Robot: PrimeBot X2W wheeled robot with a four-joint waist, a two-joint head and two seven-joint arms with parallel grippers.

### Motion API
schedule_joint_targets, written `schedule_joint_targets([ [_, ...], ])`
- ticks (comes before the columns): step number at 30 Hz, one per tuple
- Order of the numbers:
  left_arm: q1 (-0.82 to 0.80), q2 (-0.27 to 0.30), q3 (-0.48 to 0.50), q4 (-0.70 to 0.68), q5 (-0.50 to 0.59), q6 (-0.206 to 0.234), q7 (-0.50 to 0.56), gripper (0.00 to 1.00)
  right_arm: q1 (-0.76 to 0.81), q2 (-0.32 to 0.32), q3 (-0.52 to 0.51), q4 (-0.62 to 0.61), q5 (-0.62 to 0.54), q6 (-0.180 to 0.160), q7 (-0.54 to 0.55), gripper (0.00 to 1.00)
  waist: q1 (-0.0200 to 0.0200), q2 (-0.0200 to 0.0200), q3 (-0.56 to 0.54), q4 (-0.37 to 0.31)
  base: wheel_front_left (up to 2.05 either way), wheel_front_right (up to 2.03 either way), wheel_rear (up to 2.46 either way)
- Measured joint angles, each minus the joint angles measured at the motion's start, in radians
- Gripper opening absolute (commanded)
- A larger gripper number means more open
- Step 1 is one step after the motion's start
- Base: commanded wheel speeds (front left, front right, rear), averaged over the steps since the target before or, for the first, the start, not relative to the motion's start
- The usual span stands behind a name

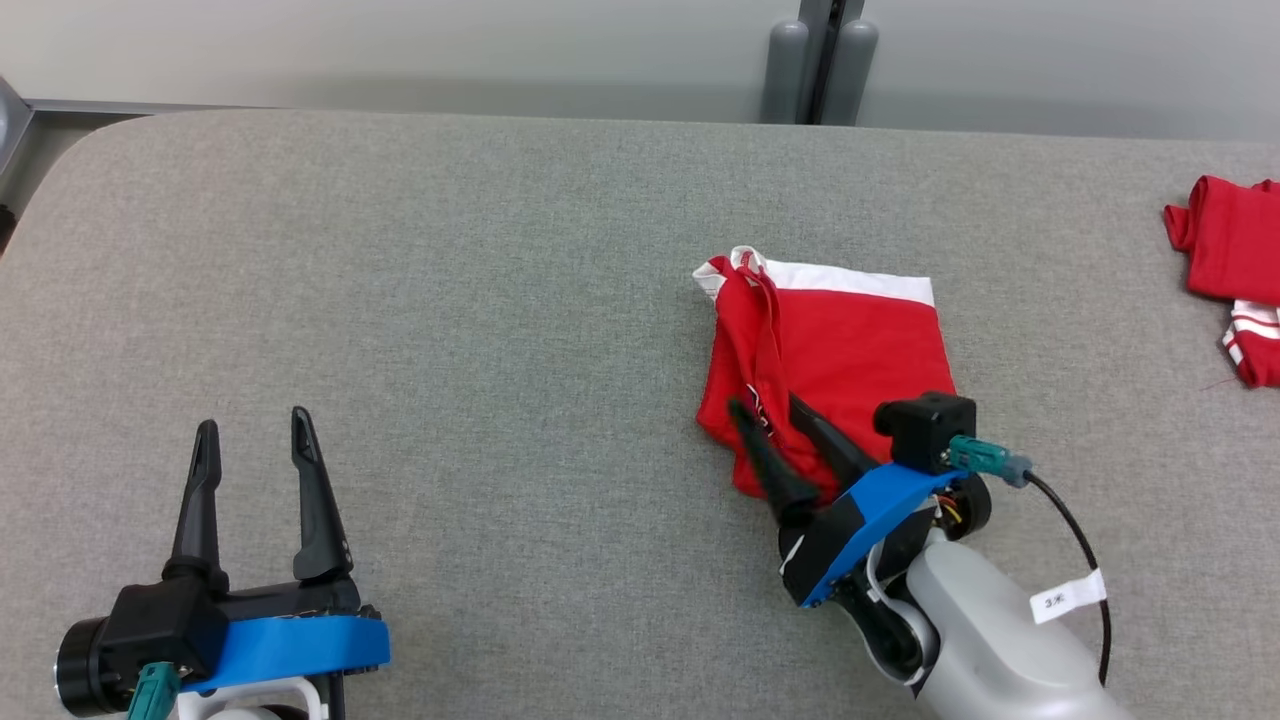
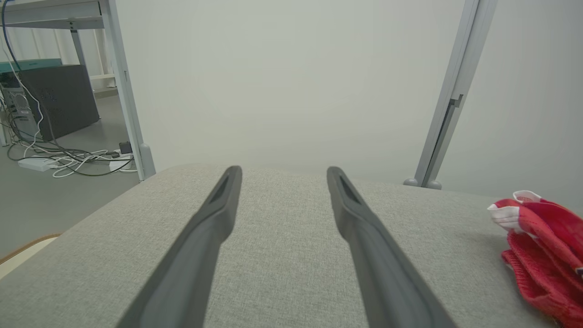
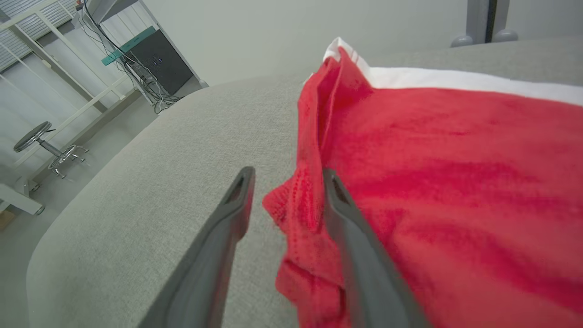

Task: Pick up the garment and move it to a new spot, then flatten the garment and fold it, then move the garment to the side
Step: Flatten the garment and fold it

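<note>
- The red garment (image 1: 840, 340) has its near left corner hidden under the right gripper (image 1: 766, 403). The fingers stand apart, and whether the cloth touches both cannot be told.
- In the right wrist view the garment runs off the right and bottom edges, and the nearest cloth is blurred.
- In the left wrist view the right edge cuts the garment off.
- A second red garment (image 1: 1232, 250) at the far right of the table (image 1: 450, 300) is cut by the picture's right edge, so its shape cannot be told.
- The white tag (image 1: 1068, 597) on the right arm's cable carries print too small to read.
- The left gripper (image 1: 253, 420), its fingers wide apart, is cut off at the wrist by the bottom edge.
</note>
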Motion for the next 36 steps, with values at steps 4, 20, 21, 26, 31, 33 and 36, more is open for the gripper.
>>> schedule_joint_targets([
  [4,0.0,0.0,0.005,0.001,0.0,0.001,0.0,1.0,0.005,-0.003,-0.004,-0.041,-0.003,0.0,-0.041,1.0,-0.0001,0.0,-0.001,-0.008,0.0,0.0,0.0],
  [20,0.005,0.0,0.02,0.0,0.015,-0.008,0.0,1.0,0.201,-0.102,-0.429,-0.327,-0.177,0.0,-0.062,1.0,-0.0001,0.0,-0.02,-0.064,0.0,0.0,0.0],
  [21,0.005,0.0,0.02,0.0,0.015,-0.009,0.0,1.0,0.209,-0.098,-0.438,-0.326,-0.184,0.0,-0.062,1.0,-0.0001,0.0,-0.019,-0.063,0.0,0.0,0.0],
  [26,0.0,0.0,0.013,0.002,0.015,-0.016,0.0,1.0,0.205,-0.077,-0.405,-0.259,-0.209,0.0,-0.062,0.0,-0.0001,0.0,-0.009,-0.054,0.0,0.0,0.0],
  [31,-0.007,0.0,0.001,0.005,0.015,-0.016,0.0,1.0,0.126,-0.052,-0.33,-0.135,-0.239,0.0,-0.062,0.0,-0.0001,0.0,0.005,-0.034,0.0,0.0,0.0],
  [33,-0.015,0.0,-0.002,0.008,0.015,-0.016,0.0,1.0,0.096,-0.033,-0.29,-0.082,-0.248,0.0,-0.062,0.0,-0.0001,0.0,0.011,-0.025,0.0,0.0,0.0],
  [36,-0.023,0.0,-0.004,0.014,0.015,-0.016,0.0,1.0,0.058,-0.005,-0.215,-0.03,-0.263,0.0,-0.062,0.0,-0.0001,0.0,0.019,-0.012,0.0,0.0,0.0],
])
